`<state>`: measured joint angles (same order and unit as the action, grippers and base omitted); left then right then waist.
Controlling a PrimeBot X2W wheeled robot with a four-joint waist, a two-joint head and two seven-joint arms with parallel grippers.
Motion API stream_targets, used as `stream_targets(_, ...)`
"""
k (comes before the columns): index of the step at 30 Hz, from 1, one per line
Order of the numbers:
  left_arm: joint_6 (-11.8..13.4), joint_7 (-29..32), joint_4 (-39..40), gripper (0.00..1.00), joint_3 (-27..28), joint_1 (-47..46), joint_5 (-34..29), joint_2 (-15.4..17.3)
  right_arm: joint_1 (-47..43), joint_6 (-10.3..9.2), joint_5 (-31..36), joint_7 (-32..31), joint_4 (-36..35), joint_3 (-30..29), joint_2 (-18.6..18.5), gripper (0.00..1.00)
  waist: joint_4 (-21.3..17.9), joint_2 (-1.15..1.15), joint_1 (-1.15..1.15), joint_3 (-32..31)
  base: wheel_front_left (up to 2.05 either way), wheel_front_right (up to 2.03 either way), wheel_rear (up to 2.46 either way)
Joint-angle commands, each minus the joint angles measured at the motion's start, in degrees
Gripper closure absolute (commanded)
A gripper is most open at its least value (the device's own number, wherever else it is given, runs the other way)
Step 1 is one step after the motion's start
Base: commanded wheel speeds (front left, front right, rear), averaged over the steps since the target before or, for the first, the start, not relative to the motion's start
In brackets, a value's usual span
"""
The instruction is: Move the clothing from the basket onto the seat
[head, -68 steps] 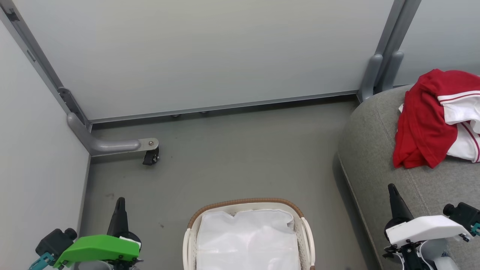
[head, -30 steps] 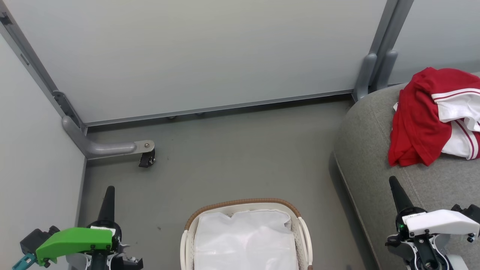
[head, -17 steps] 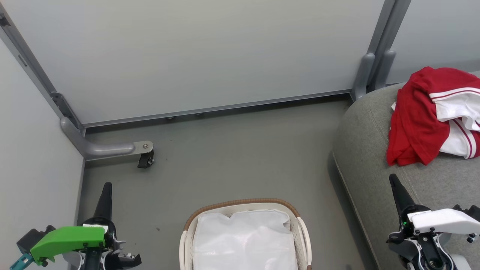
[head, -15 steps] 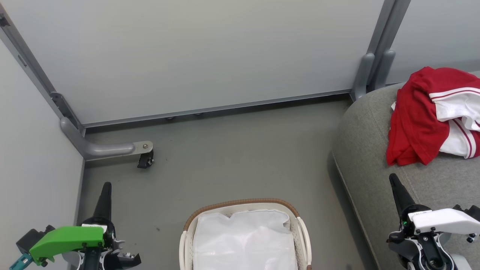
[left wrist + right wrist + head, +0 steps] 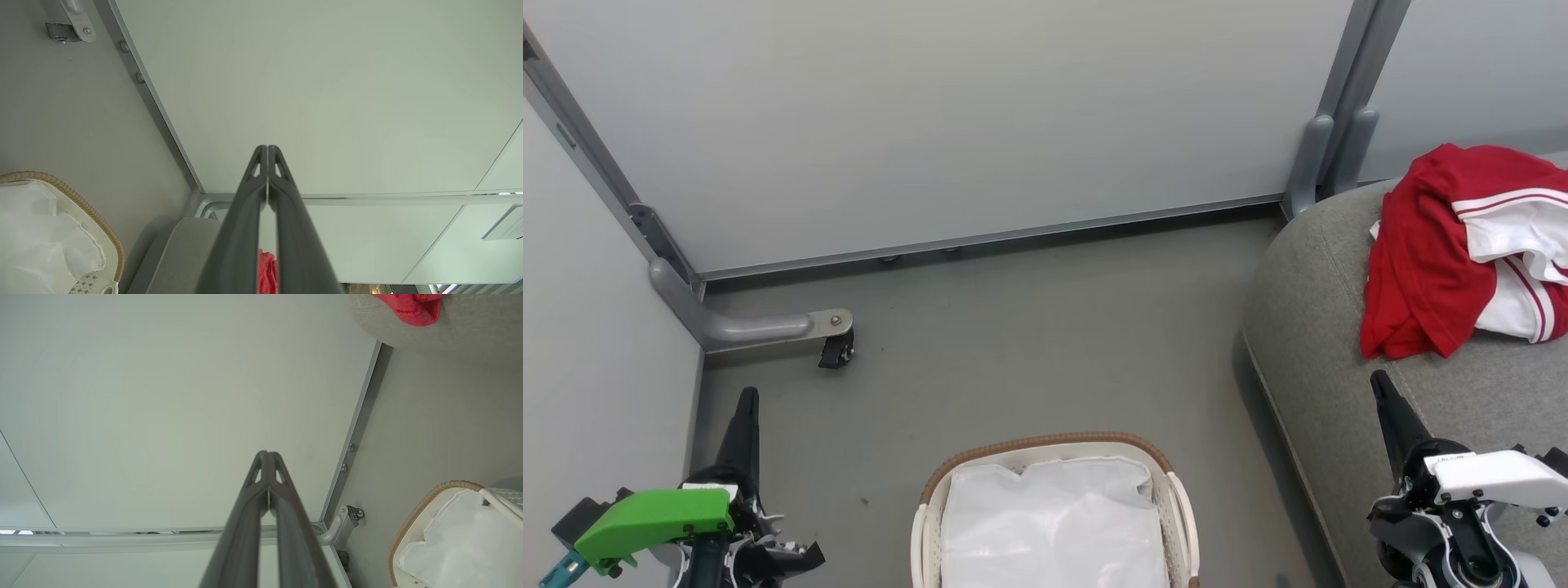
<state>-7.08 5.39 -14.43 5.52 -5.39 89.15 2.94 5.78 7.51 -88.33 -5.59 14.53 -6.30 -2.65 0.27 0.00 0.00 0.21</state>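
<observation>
Ahead of the right pincer (image 5: 1379,384), a little beyond its tips and off to its outer side, the clothing (image 5: 1429,261) lay in a red-and-white heap on the seat (image 5: 1319,343). That pincer was clenched on nothing, its two dark fingers pressed together, well apart from the cloth. The left pincer (image 5: 746,400) was likewise clenched and empty, pointing out over the grey floor (image 5: 1029,343). Between the two, nearer the robot than either set of tips, stood the basket (image 5: 1045,443) with its white liner (image 5: 1054,523); I saw no red in it. By my reckoning the carrying was done and the job stood at its close. What remained, I judged, was a check that nothing hid under the liner's folds, and otherwise keeping both arms clear of the heap. No lettering on the clothing faced me, and a mark on the right pincer's white housing (image 5: 1494,478) was too small to read.
</observation>
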Motion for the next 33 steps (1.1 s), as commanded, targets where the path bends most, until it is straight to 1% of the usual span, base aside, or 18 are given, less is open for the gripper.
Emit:
stream_targets(1, -0.39, 0.30, 0.39, 1.00, 0.40, -1.07, 1.04, 0.29, 0.66, -0.03, -1.15, -0.41, -0.41, -0.21, -0.36, 1.00, -0.04, 0.00, 0.00, 0.00, 0.00, 0.00, 0.00)
stream_targets(9, -0.61, 1.15, 0.52, 1.00, 0.99, -1.16, 3.60, 0.28, 0.69, -0.04, -4.25, -1.19, -0.68, -0.35, -0.39, 1.00, -0.26, 0.00, 0.00, -0.03, 0.00, 0.00, 0.00)
stream_targets(33, -0.61, 1.17, 0.46, 1.00, 1.05, -1.12, 3.36, 0.17, 0.66, -0.04, -4.18, -1.11, -0.66, -0.32, -0.39, 1.00, -0.27, 0.00, 0.00, -0.04, 0.00, 0.00, 0.00)
